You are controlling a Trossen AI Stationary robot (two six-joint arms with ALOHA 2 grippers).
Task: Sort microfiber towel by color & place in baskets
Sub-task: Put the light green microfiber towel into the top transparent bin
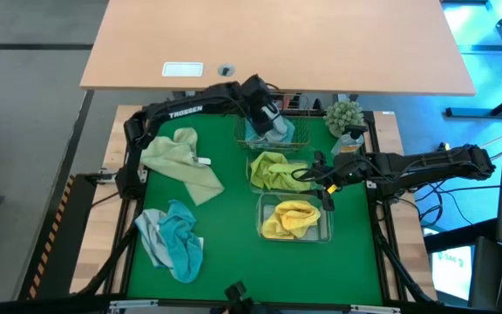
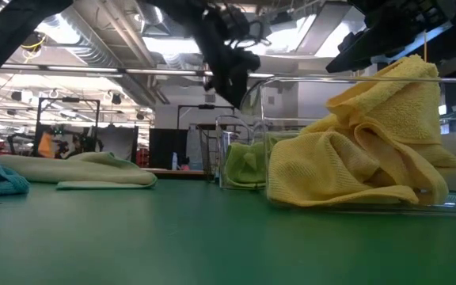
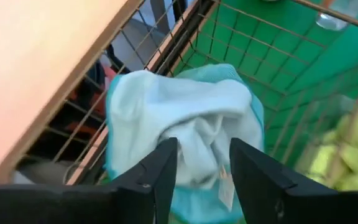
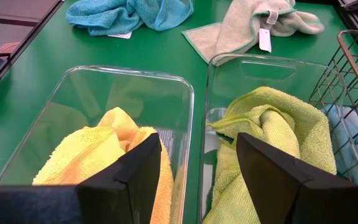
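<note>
Left gripper (image 1: 271,122), fingers parted, hovers over blue towel (image 3: 185,118) in wire basket (image 1: 296,133), upper centre; right gripper (image 1: 317,181) gapes between tubs (image 4: 185,93).

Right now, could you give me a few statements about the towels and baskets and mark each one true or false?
1. The yellow towel lies in a clear tub. True.
2. The wire basket is empty. False: a light blue towel lies in it, under the open left gripper.
3. Two towels lie loose on the green mat. True: a pale green towel and a teal towel.
4. The lime green towel shares a tub with the yellow one. False: it has its own tub, beside it.
5. The right gripper holds a towel. False: it is open and holds nothing.
</note>
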